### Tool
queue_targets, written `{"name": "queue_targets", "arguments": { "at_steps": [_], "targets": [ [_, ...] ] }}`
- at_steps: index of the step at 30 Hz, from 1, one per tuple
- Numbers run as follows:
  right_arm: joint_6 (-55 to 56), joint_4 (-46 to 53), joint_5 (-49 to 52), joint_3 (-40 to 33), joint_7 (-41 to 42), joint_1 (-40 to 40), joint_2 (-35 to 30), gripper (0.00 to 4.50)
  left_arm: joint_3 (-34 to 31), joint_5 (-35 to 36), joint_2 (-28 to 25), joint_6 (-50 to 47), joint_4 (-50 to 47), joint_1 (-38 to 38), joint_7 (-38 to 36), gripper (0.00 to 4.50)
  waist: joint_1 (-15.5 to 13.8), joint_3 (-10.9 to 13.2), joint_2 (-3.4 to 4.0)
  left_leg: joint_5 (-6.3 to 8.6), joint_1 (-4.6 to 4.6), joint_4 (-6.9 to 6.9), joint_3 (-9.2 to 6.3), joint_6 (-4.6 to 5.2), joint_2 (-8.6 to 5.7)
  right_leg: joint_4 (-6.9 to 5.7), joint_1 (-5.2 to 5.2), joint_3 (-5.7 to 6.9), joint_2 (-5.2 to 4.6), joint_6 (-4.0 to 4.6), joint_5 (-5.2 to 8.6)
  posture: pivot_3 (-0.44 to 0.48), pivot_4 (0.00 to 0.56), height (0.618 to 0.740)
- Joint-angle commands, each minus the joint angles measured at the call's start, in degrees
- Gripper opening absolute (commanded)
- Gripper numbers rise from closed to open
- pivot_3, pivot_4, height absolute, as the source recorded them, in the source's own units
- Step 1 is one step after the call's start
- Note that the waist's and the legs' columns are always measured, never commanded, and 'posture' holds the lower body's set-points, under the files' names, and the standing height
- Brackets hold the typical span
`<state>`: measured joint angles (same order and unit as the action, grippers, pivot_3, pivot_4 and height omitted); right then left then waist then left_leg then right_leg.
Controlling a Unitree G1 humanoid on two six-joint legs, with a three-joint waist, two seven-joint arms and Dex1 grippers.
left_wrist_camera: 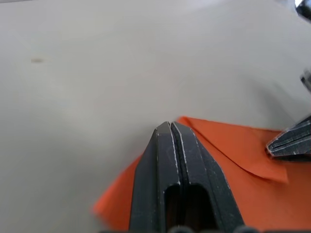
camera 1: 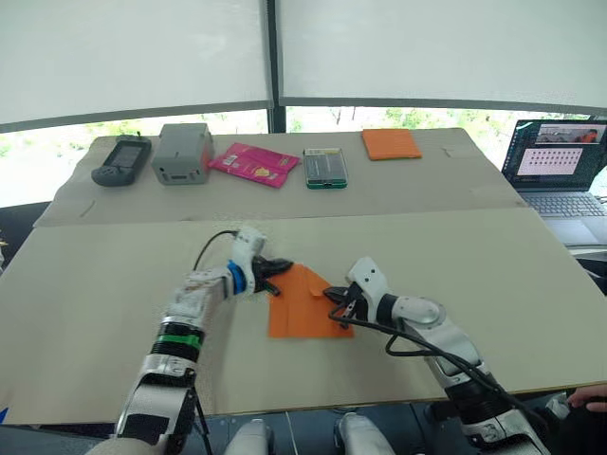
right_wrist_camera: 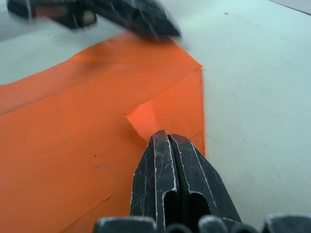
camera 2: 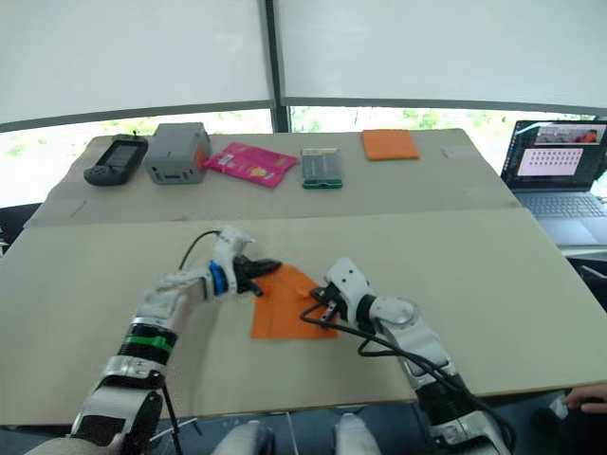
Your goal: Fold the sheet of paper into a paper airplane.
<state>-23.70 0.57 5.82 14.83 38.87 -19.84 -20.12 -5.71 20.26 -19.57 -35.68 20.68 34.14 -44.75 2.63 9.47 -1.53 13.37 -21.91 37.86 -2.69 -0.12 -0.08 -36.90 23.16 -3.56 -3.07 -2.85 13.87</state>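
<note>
On the bench (camera 1: 114, 284) there are two pieces of orange paper: one creased sheet of paper (camera 1: 302, 308) near the front, and one smooth orange rectangle (camera 1: 391, 144) at the far edge. Along that far edge lie one dark handheld device (camera 1: 121, 160), one grey box (camera 1: 182, 153), one pink printed packet (camera 1: 254, 163) and one flat green-edged case (camera 1: 325, 167). One open laptop (camera 1: 557, 161) stands off to the right. Two pincers are at the creased sheet: the left pincer (camera 1: 281, 266) and the right pincer (camera 1: 336, 296), each with two black fingers pressed together.

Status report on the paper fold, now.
Left gripper shut, tips at the far corner of the sheet of paper. Right gripper shut, pressing the folded corner flap. Nothing in the way.
</note>
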Motion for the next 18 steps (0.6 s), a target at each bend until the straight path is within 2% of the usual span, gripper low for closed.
{"name": "queue_targets", "arguments": {
  "at_steps": [1,7,12,17,18],
  "targets": [
    [-0.3,-3.7,-1.03,1.49,0.5,0.2,0.49,0.0,-6.05,6.71,-2.6,-8.89,-8.96,-1.86,2.09,0.54,0.09,0.0,0.0,0.0,0.02,0.0,-0.01,0.0,-0.01,-0.02,0.0,0.0,-0.01,0.01,-0.01,0.0,0.15,0.74],
    [0.54,-6.08,-1.46,2.37,1.23,-1.28,1.7,0.0,-8.1,10.21,-2.5,-15.71,-17.67,-6.31,7.48,2.46,-0.15,0.0,-0.02,-0.01,0.08,0.0,0.0,-0.02,-0.03,-0.02,-0.08,-0.03,-0.17,0.34,-0.22,0.0,0.15,0.74],
    [1.06,-7.15,-1.85,2.68,1.76,-2.27,1.93,0.0,-4.79,10.38,1.08,-16.4,-21.12,-9.77,10.32,2.46,-0.16,0.0,-0.02,-0.02,0.07,0.0,0.0,-0.05,-0.03,0.0,-0.07,-0.03,-0.16,0.39,-0.25,0.0,0.15,0.74],
    [1.13,-7.09,-1.92,2.48,1.97,-2.37,1.47,0.0,-6.1,11.07,3.47,-17.07,-19.76,-9.93,13.49,2.46,-0.05,0.0,-0.03,-0.03,0.06,0.0,0.01,-0.06,-0.03,0.01,-0.04,-0.04,-0.06,0.44,-0.28,0.0,0.15,0.74],
    [1.09,-6.97,-1.94,2.41,1.97,-2.28,1.37,0.0,-5.5,10.58,3.4,-16.96,-19.6,-10.17,13.64,2.21,-0.05,0.0,-0.03,-0.03,0.06,0.0,0.0,-0.06,-0.03,0.01,-0.03,-0.03,-0.04,0.44,-0.28,0.0,0.15,0.74]
  ]
}}
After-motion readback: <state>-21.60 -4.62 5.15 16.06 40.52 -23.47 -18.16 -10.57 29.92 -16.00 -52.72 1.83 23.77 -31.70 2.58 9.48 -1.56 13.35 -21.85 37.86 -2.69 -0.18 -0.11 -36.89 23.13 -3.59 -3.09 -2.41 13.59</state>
